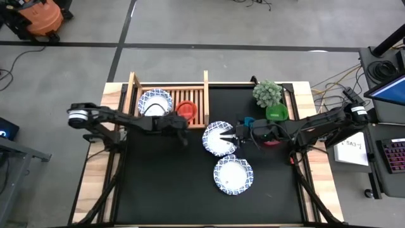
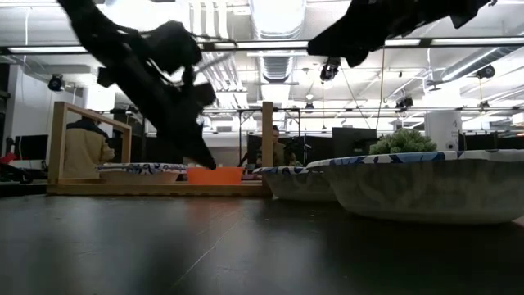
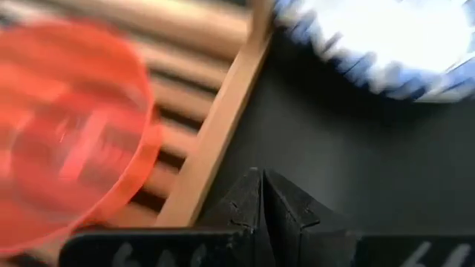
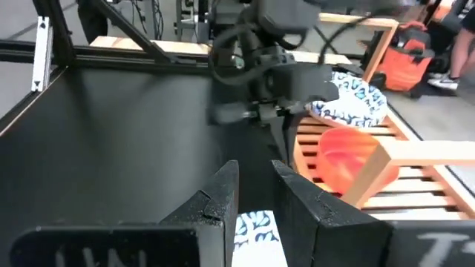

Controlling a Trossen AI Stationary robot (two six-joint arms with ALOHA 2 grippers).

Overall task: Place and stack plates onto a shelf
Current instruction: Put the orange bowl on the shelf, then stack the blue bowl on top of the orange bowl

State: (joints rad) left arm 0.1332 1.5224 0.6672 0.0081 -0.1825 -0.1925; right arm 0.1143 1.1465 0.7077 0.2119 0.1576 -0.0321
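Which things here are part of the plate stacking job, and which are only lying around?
Job:
- shelf
- plate on shelf
- middle plate
- near plate
- left gripper, shut
- right gripper, open above the middle plate's rim

Lying about:
- red bowl on shelf
- green bowl
- plant

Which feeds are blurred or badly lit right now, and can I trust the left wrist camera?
Left wrist view: heavy motion blur smears the red bowl, shelf slats and a plate; don't trust detail. Low view: ceiling lights backlight both arms into silhouettes. Right wrist view: mild blur on the left gripper. High view: evenly lit, sharp enough.
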